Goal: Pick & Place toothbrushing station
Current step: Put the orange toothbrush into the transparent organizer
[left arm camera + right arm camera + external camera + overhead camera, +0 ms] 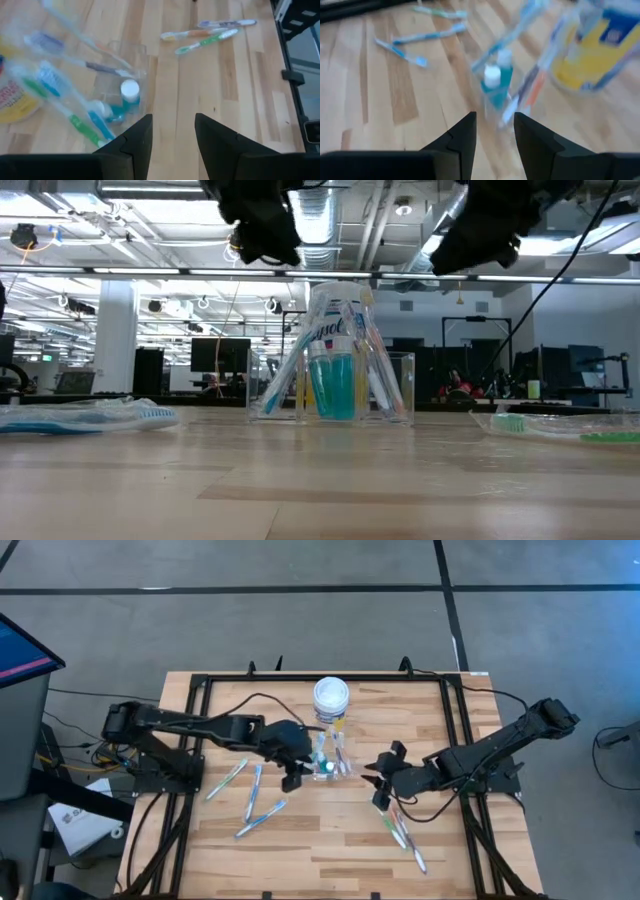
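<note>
A small clear plastic cup [331, 766] stands on the wooden table in front of the yellow jar. It holds several slim toothbrushes [372, 360] that lean on its rim, and teal tubes [332, 385] with white caps [130, 91]. My left gripper [294, 774] hovers just left of the cup, open and empty; its fingers [140, 137] show in the left wrist view with the cup [117, 85] ahead. My right gripper [380, 786] hovers just right of the cup, open and empty, facing the cup [496, 92]. In the low view both grippers hang above the cup [340, 375].
A white-lidded yellow jar [331, 698] stands right behind the cup. Loose wrapped toothbrushes lie on the table left of the cup [254, 796] and right of it near the front [402, 833]. A black frame [200, 690] runs round the table.
</note>
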Tool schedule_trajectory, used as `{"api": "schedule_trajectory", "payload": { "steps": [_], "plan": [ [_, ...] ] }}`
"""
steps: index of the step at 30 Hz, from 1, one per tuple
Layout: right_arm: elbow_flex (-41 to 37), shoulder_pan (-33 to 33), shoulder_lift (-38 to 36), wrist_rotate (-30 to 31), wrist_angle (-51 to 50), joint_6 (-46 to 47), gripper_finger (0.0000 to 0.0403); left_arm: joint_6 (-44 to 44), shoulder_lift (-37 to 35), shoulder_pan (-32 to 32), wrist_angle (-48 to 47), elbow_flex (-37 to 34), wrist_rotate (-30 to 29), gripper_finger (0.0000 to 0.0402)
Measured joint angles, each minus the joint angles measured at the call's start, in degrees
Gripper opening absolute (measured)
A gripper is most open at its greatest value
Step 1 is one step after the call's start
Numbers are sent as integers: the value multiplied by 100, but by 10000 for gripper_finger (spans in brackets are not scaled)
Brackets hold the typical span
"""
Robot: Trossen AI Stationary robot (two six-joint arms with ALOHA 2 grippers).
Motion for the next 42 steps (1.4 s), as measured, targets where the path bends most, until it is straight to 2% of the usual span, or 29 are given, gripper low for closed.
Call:
{"api": "schedule_trajectory", "payload": {
  "steps": [10, 19, 28, 42],
  "plan": [
    [2, 13, 4, -1083, -803, 1255, 122, -420, -1419, -204, 1506, -1728, -114, 143],
    [0, 211, 359, -1411, -1642, 2401, 121, -631, -2236, -510, 2776, -2939, -321, 143],
    [0, 267, 1113, -1944, -1646, 2813, 122, -731, -2430, -600, 3280, -3322, -430, 143],
    [4, 260, 1860, -2183, -1728, 3093, 124, -712, -2429, -600, 3417, -3324, -547, 143]
  ]
}}
